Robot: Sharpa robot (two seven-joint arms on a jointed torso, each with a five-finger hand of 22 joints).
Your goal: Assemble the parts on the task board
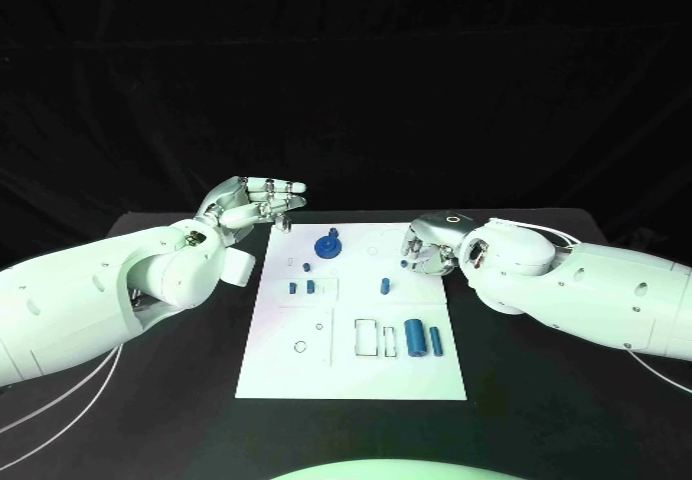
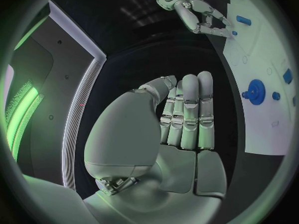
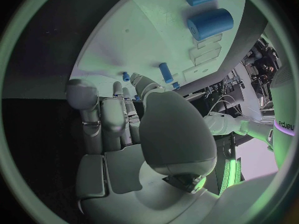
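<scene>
Left hand hovers off the board's far-left corner, fingers straight tog., nothing in it. Right hand sits at the far-right edge of the board, fingers tucked under; can't tell from head view if it holds anything. On board: gear near far end, peg mid-right, cylinder lower right, small pins left of centre.

Left wrist view: fingers straight, side by side, thumb folded across, empty. Gear flat on board.

Right wrist view: fingers curled, no part seen inside; peg just beyond.

Step prob.: right hand reaching for peg. Next needs fingers opened, pinch on peg.
</scene>
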